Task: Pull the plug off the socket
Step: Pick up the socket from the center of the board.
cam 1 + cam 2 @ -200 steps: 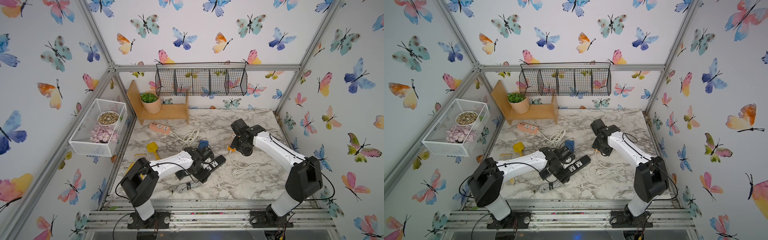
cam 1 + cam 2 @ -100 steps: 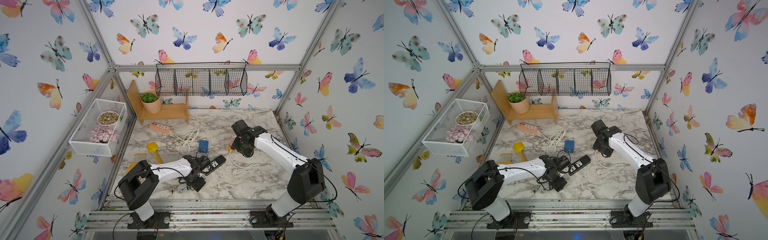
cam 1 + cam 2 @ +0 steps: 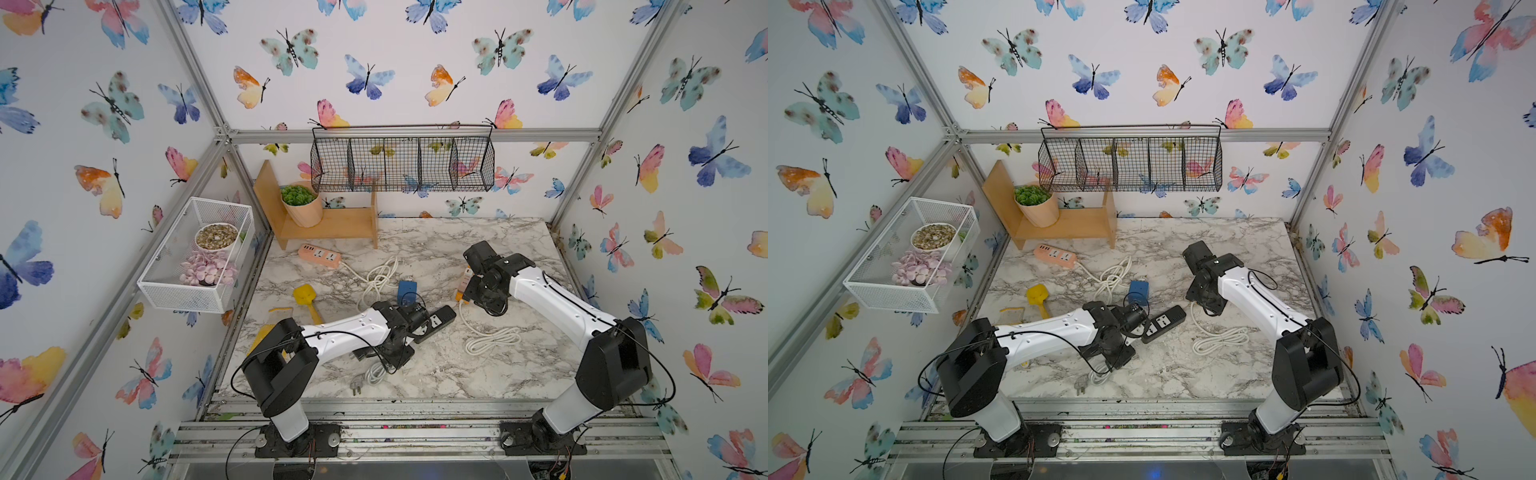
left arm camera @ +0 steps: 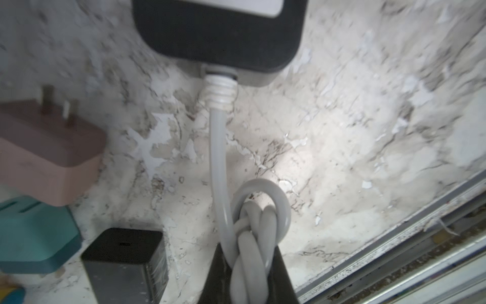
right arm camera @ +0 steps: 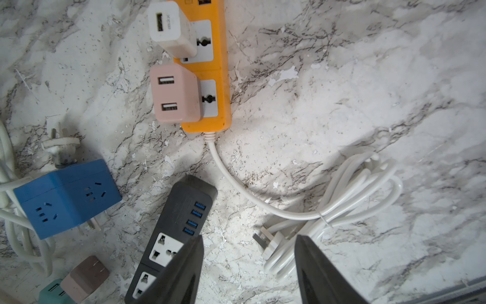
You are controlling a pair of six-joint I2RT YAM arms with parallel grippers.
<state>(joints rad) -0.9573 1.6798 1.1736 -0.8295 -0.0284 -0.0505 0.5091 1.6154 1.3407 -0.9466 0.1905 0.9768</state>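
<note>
**Left jaws clamping on a cord, not on a plug**

The left gripper (image 4: 247, 248) is now pinching fully closed, where a moment ago it was standing wide. What is sitting between its black fingers appears to be the knotted grey cord (image 4: 252, 223) of the black power strip (image 4: 218, 26). The arm is still hanging about where it was a second ago, reaching over that strip. A loose plug (image 4: 47, 158) is lying prongs-out just beside the strip, and the strip's sockets showing in the right wrist view are standing empty.

The right gripper (image 5: 248, 238) is hovering as before, jaws partly apart and holding nothing. Beyond it the orange power strip (image 5: 222, 68) is carrying a pink charger (image 5: 176, 94) and a white charger (image 5: 168, 26), both seated. In my judgement this closing is freeing no plug, and the pulling is waiting on the orange strip.
</note>
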